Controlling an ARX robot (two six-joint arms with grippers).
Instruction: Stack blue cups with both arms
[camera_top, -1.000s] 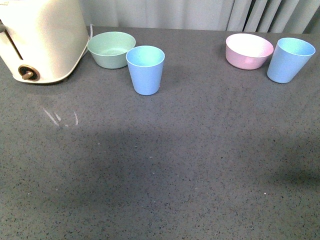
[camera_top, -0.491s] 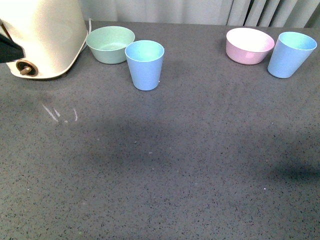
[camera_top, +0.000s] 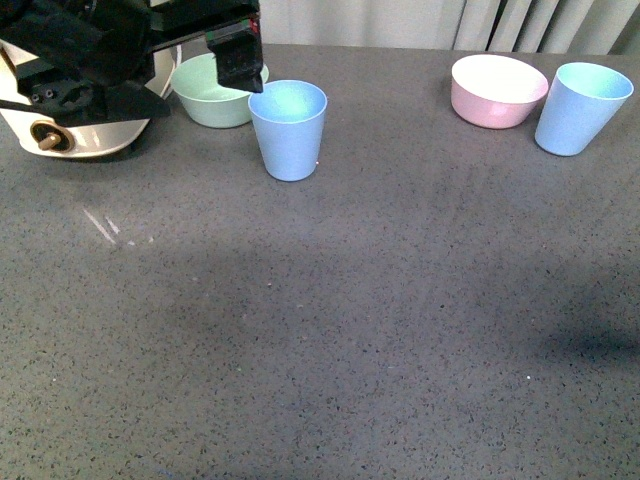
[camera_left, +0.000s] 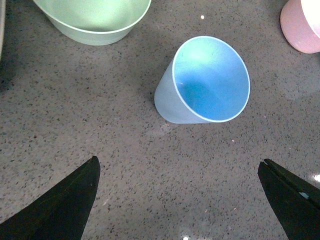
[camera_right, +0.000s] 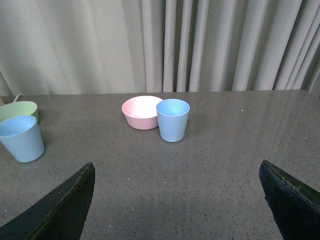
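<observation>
Two light blue cups stand upright on the grey table. The left cup (camera_top: 288, 130) is in front of a mint-green bowl (camera_top: 205, 92). The right cup (camera_top: 580, 108) is beside a pink bowl (camera_top: 497, 90). My black left arm (camera_top: 110, 45) hangs at the far left, just left of the left cup. My left gripper (camera_left: 178, 162) is open and empty, above the table short of that cup (camera_left: 207, 82). My right gripper (camera_right: 176, 165) is open and empty, well back from the right cup (camera_right: 173, 119). The right arm is out of the front view.
A white appliance (camera_top: 70, 135) stands at the far left, partly under the left arm. Grey curtains (camera_right: 200, 45) hang behind the table. The right wrist view also shows the left cup (camera_right: 21, 137) and the pink bowl (camera_right: 140, 111).
My left arm has come into the front view from the left and now reaches over the appliance to beside the left cup. The cups and bowls have not moved.
</observation>
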